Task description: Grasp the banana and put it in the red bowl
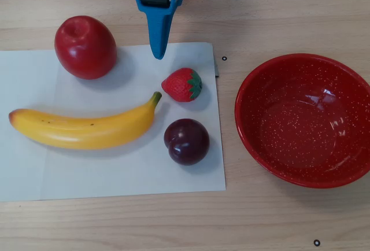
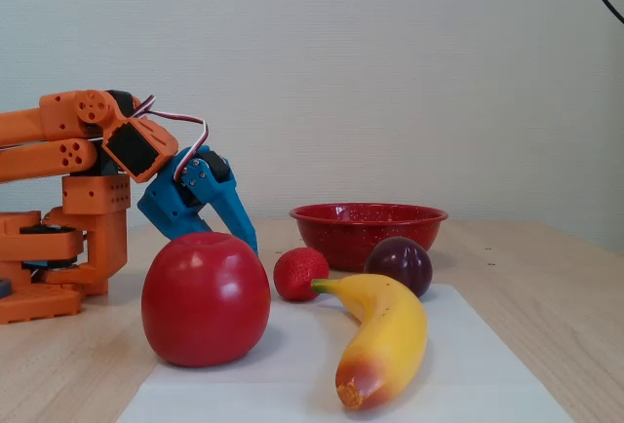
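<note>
Gripper point(image 1: 158, 53) blue, fingers apart with gap between them, holding nothing, touching nothing; tip hangs over top edge of paper point(image 1: 87, 170). Banana point(image 1: 84, 128) flat on paper, well apart from gripper, stem tip just beside strawberry point(image 1: 182, 84). Apple point(image 1: 85, 47) on paper's top edge, left of gripper overhead. Plum point(image 1: 187, 141) below strawberry. Bowl point(image 1: 306, 121) off paper, right, empty.

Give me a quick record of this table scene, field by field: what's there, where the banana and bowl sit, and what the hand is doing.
banana: lying on the white sheet, untouched
bowl: empty, right of the sheet in the overhead view
other fruit: apple, strawberry, plum, all on the sheet
hand: open, empty, by the sheet's far edge
task: not started
</note>
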Controlling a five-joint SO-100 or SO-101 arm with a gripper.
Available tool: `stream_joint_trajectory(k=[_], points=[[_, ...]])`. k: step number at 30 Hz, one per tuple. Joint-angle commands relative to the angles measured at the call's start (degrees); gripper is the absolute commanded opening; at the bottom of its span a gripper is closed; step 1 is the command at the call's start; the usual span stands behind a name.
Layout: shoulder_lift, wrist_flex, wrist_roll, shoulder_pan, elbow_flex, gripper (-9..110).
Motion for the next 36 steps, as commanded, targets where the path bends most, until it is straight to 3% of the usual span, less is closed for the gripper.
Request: stream_joint_trajectory(k=[1,12,36], points=[[0.3,0.4,-0.3,-0.2,0.7,0],[-9.8,-0.2,1.0,4.7,-9.8,0],[-45.9,3.4,2.7,3.7,-47.5,0]])
